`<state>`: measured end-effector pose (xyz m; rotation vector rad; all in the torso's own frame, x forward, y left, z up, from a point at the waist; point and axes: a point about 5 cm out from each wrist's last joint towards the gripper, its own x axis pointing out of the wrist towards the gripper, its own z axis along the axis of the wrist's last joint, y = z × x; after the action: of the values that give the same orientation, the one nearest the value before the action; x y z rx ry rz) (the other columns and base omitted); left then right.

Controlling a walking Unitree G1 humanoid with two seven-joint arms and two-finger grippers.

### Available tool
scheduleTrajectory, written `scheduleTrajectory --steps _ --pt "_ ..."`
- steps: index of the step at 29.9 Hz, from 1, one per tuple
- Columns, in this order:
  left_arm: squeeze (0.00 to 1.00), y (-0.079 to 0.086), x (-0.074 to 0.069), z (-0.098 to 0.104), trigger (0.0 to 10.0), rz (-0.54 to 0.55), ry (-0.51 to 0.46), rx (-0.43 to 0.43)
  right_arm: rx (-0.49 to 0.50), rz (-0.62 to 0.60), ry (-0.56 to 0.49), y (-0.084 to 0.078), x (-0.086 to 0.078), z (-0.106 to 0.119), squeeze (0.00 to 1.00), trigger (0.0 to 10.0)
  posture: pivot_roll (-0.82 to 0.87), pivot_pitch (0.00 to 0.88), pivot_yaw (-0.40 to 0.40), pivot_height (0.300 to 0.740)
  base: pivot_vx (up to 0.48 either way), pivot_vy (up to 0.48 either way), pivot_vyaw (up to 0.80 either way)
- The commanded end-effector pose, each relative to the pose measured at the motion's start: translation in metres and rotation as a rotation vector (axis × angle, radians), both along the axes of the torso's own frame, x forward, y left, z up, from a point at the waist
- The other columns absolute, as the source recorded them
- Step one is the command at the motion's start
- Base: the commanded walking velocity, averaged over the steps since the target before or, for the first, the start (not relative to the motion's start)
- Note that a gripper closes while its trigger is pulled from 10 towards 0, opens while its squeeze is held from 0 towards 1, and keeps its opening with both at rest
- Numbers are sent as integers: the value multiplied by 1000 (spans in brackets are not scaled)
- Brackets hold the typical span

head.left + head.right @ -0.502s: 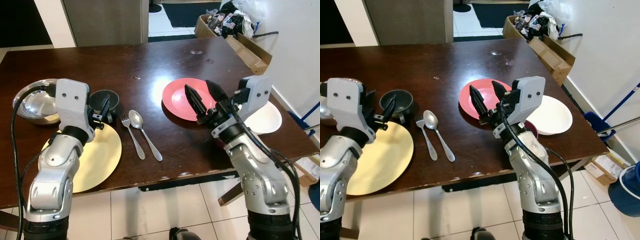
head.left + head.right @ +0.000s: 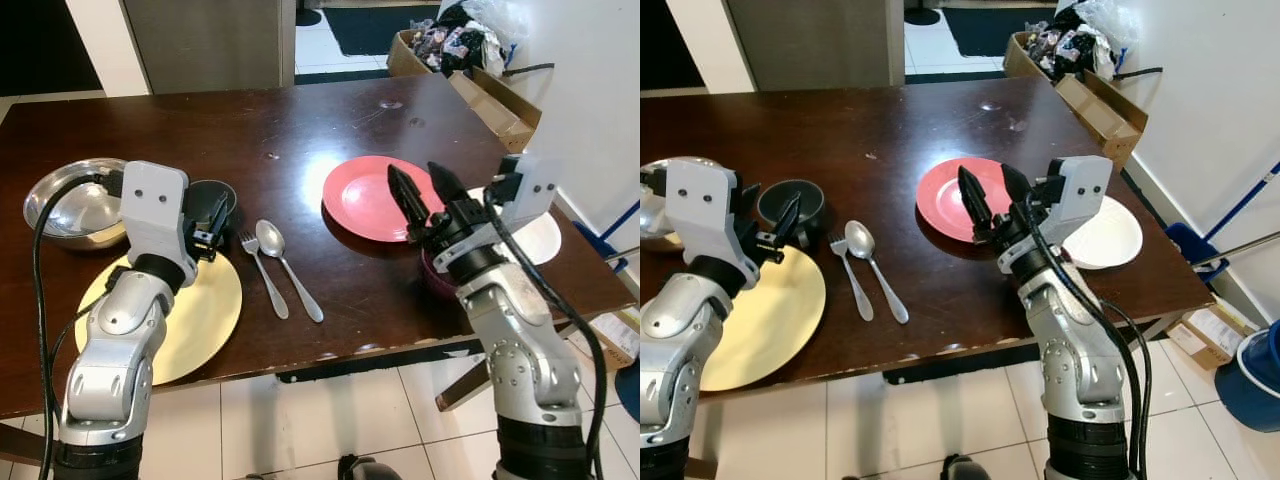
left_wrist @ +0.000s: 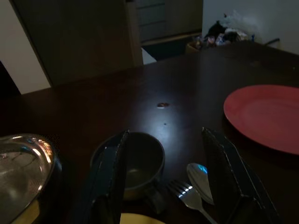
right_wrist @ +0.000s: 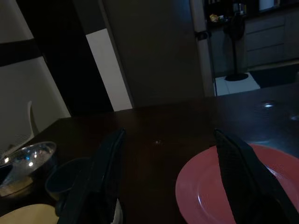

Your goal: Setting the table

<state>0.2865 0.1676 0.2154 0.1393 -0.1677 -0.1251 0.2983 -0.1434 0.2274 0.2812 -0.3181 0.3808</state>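
Note:
A red plate (image 2: 362,196) lies right of centre on the dark wooden table (image 2: 300,120). My right gripper (image 2: 412,172) hovers open over the plate's near right edge, nothing between its fingers. A yellow plate (image 2: 200,315) sits at the front left, with a fork (image 2: 262,280) and a spoon (image 2: 287,272) side by side to its right. Behind the yellow plate stands a dark cup (image 3: 140,161). My left gripper (image 3: 163,182) is open just short of the cup, one finger on each side of it in the left wrist view.
A silver bowl (image 2: 68,205) sits at the far left, and a white plate (image 2: 545,240) at the right edge behind my right arm. A small maroon bowl (image 2: 437,277) lies under my right forearm. Cardboard boxes (image 2: 495,95) stand beyond the table's right corner.
My right gripper has shifted a little to the right over the red plate's edge. My left arm has edged slightly toward the cup. The tableware has not moved.

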Motion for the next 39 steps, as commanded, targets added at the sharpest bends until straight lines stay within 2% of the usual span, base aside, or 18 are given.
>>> scheduleTrajectory --steps 1,39 --pt "0 2 -1 -4 10000 12 15 11 2 -11 13 -1 2 -2 0 10000 -102 46 11 740 0 0 788" --pt "0 -3 1 -4 10000 18 10 24 8 6 1 -1 1 -1 0 10000 -99 56 9 740 0 0 787"
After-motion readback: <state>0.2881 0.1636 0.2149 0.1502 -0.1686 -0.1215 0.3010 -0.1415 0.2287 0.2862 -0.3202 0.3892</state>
